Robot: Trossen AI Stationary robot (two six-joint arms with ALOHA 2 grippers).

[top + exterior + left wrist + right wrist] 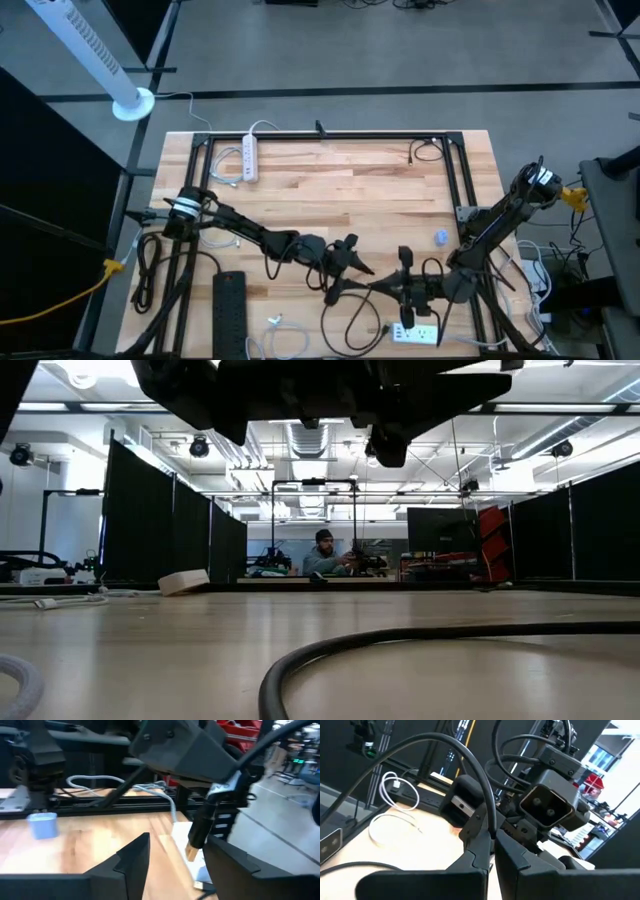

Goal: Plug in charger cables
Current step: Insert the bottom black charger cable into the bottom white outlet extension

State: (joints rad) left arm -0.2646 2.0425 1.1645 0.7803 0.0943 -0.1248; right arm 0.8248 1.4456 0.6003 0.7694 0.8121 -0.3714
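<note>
Right gripper (404, 262) sits near the front edge of the desk (380, 190), fingers closed on a black charger cable (470, 760). In the right wrist view the cable runs up between the pinched fingers and arcs away. In the left wrist view the same gripper carries a dark plug (199, 832) with a gold tip, pointing down, high in the air between the two grippers, not over the white power strip (417, 331) at the desk front. Not inserted yet.

Left gripper (352, 258) is in the middle front of the desk, close to the right one, fingers spread wide and holding nothing; the left wrist view shows clear space between them. The black cable loops on the desk (350, 315) between the two grippers.

Other items: a second white power strip (249, 157) at the back left, a black power strip (229, 310) front left, a white charger cable (395, 790) coiled by it, a small blue object (441, 237) near the right frame.

Step in hand, as I judge it: pass the cable from the right gripper to the left one. To do it well, line the open left fingers up around it before closing, keep the plug steady, and open the right gripper only once the left one holds. Cable slack looks sufficient; avoid dragging the loop.
</note>
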